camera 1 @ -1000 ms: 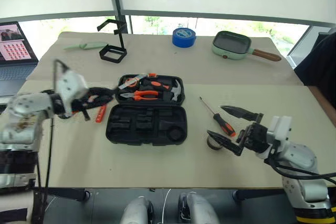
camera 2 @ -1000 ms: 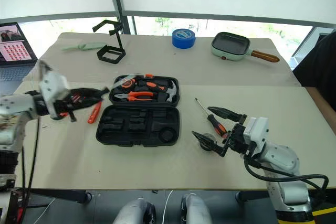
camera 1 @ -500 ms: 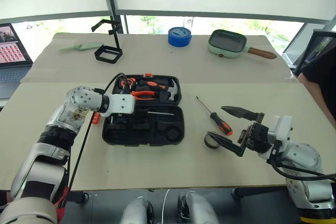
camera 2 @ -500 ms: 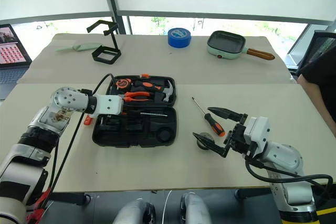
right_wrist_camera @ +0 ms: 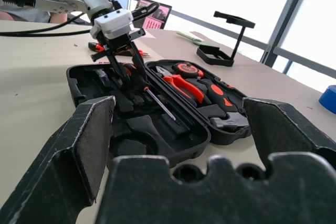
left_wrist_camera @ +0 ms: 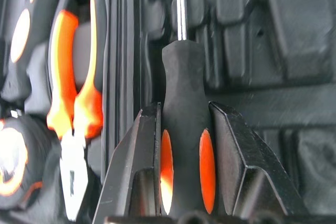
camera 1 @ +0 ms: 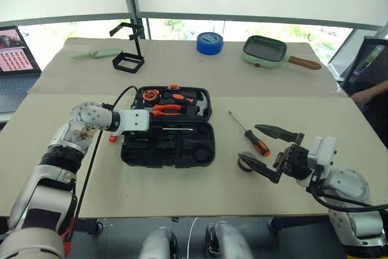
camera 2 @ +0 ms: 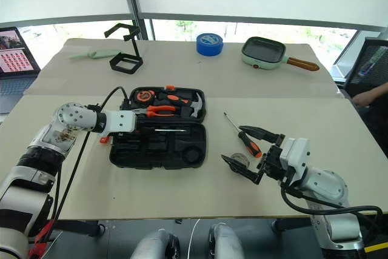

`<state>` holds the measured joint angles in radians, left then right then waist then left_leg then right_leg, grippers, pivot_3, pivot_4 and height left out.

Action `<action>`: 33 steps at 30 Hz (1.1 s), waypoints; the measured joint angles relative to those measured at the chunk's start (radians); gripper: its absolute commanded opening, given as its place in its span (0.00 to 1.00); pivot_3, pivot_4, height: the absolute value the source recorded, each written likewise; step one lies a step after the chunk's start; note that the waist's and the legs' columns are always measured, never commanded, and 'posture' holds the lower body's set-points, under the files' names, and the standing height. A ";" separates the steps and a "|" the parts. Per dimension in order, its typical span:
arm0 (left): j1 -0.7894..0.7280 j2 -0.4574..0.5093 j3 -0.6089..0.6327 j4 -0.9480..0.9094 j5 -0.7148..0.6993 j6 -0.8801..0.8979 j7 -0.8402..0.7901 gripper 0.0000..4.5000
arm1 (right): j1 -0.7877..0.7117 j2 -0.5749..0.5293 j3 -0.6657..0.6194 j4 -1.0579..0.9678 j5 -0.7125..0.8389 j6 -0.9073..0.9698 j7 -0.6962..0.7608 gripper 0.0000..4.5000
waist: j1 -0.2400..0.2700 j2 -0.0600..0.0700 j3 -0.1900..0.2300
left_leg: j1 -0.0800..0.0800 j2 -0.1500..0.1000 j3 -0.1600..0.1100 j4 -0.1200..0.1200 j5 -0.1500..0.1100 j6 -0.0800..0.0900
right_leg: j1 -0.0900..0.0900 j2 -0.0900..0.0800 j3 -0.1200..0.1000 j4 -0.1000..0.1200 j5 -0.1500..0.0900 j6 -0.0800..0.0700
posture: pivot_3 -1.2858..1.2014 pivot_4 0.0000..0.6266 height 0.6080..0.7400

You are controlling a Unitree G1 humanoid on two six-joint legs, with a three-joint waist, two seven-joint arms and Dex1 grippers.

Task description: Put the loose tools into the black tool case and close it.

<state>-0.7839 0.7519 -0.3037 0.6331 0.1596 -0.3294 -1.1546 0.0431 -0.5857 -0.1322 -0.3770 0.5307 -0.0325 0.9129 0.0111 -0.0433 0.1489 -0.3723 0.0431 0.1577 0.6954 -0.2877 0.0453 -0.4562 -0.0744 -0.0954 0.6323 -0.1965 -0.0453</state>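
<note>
The black tool case (camera 1: 167,150) lies open mid-table, with pliers (camera 1: 167,110), a hammer and other tools in its far half. My left gripper (camera 1: 155,128) hangs low over the near half, shut on the black-orange handle of a screwdriver (left_wrist_camera: 181,145); its thin shaft (camera 1: 180,129) points right across the moulded slots. A long thin screwdriver (camera 1: 260,146) and a small dark tape roll (camera 1: 248,162) lie on the table right of the case. My right gripper (camera 1: 248,142) hovers open over them. A small orange screwdriver (camera 1: 112,139) lies left of the case.
At the back stand a blue tape roll (camera 1: 210,42), a green pan (camera 1: 267,51), a black open stand (camera 1: 129,59) and a pale green handled tool (camera 1: 97,54). A laptop (camera 1: 15,59) sits far left. A person's arm (camera 1: 368,93) shows at the right edge.
My left gripper has swung from left of the case to above its near half and sunk lower, carrying the screwdriver. The right gripper has held still.
</note>
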 measured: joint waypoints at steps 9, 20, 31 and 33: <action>0.000 -0.020 0.009 0.005 -0.001 0.020 0.012 0.20 | 0.001 0.000 0.001 -0.002 0.001 0.018 0.001 1.00 | 0.001 0.000 0.000 | 0.000 0.000 0.000 0.001 0.000 0.000 | 0.000 0.000 0.000 0.000 0.000 0.000 | 0.52 0.24 1.00; 0.109 -0.099 0.150 -0.145 -0.175 0.053 0.056 0.71 | 0.062 -0.005 0.005 -0.057 0.026 0.073 0.008 1.00 | 0.001 0.000 0.000 | -0.001 -0.001 0.000 0.003 0.001 -0.003 | 0.001 -0.002 0.000 0.000 0.001 0.001 | 0.52 0.24 1.00; 0.206 -0.129 0.199 -0.217 -0.209 0.256 0.164 0.02 | 0.071 -0.001 0.013 -0.069 0.033 0.088 0.004 1.00 | 0.001 0.000 0.000 | 0.000 -0.001 0.000 0.002 0.001 -0.002 | 0.001 -0.001 0.000 0.000 0.001 0.002 | 0.52 0.24 1.00; 0.208 -0.133 0.191 -0.219 -0.198 0.284 0.172 0.02 | 0.064 -0.001 0.013 -0.067 0.033 0.088 0.005 1.00 | 0.002 0.000 0.000 | 0.000 -0.001 0.000 0.002 0.001 -0.002 | 0.001 -0.001 0.000 0.000 0.001 0.002 | 0.52 0.24 1.00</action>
<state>-0.5758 0.6184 -0.1126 0.4146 -0.0382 -0.0458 -0.9825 0.1075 -0.5863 -0.1187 -0.4443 0.5633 0.0559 0.9182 0.0129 -0.0431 0.1487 -0.3727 0.0424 0.1578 0.6979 -0.2865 0.0431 -0.4551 -0.0757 -0.0950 0.6321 -0.1955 -0.0435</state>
